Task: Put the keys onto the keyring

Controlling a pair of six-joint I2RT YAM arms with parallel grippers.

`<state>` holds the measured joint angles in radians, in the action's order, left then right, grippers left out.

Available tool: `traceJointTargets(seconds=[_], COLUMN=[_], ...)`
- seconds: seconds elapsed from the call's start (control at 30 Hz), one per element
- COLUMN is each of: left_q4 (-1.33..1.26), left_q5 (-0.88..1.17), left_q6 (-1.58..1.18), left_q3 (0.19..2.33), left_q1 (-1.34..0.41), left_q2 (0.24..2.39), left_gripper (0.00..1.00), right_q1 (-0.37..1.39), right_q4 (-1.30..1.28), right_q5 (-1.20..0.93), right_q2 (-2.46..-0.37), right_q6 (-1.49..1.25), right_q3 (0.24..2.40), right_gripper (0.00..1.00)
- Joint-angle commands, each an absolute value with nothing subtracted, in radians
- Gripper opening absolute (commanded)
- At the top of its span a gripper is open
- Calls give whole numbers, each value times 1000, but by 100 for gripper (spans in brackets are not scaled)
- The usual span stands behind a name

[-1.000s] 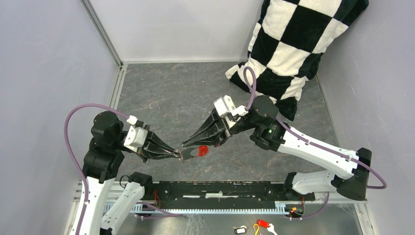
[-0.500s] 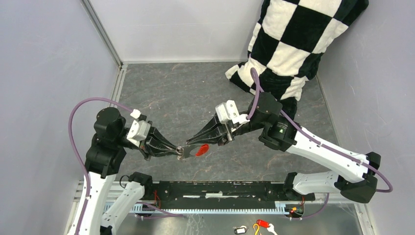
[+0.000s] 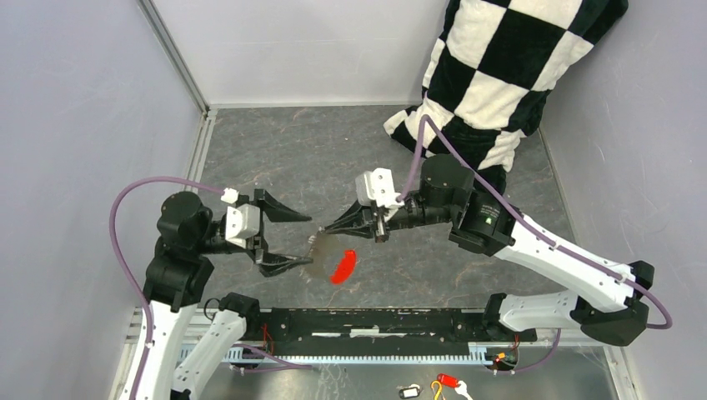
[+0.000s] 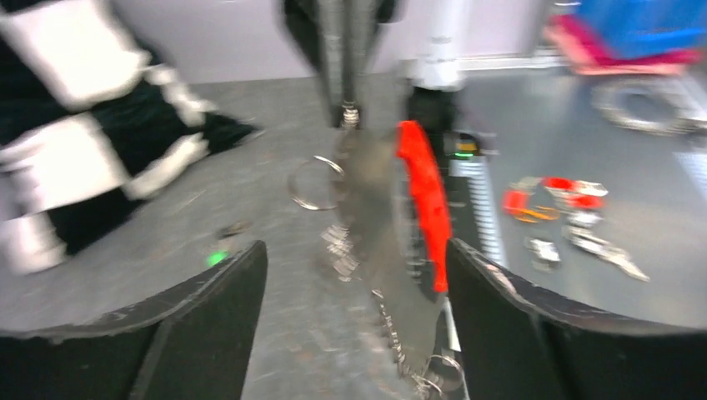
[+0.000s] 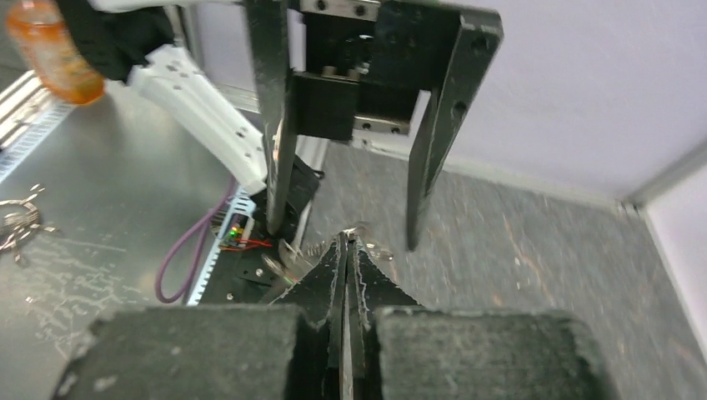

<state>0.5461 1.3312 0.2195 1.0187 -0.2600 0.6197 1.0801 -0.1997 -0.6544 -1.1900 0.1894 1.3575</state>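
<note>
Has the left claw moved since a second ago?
Yes. The left claw has sprung open, its far finger swinging away from the black base rail, toward the back wall.

Soft, even light is filling the overhead view, throwing faint shadows onto the worktop [image 3: 275,158]. Motion blur is smearing the left wrist view; the right one is softening both up close and in the background.
</note>
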Motion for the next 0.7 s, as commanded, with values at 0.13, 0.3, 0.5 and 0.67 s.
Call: traceJointTargets(seconds=[0.13, 0.3, 0.5, 0.67], left_q4=[309, 296, 192, 177], left_q5=[615, 634, 715, 696], left_q6=[329, 260, 65, -38], left_q3=[829, 819, 720, 704], left_q1=[-263, -262, -263, -263], left_q2=[456, 415, 358, 345], left_gripper=[99, 100, 100, 100], right_q1=[1132, 1217, 1318, 1357], right_q4=[-295, -310, -293, -356], right_q5=[-143, 242, 693, 820], right_q2=[-1239, -1315, -1476, -1615], right_q6=[82, 51, 19, 5], right_q3=[1422, 1468, 1581, 1734], right_gripper=[1, 1, 1, 1])
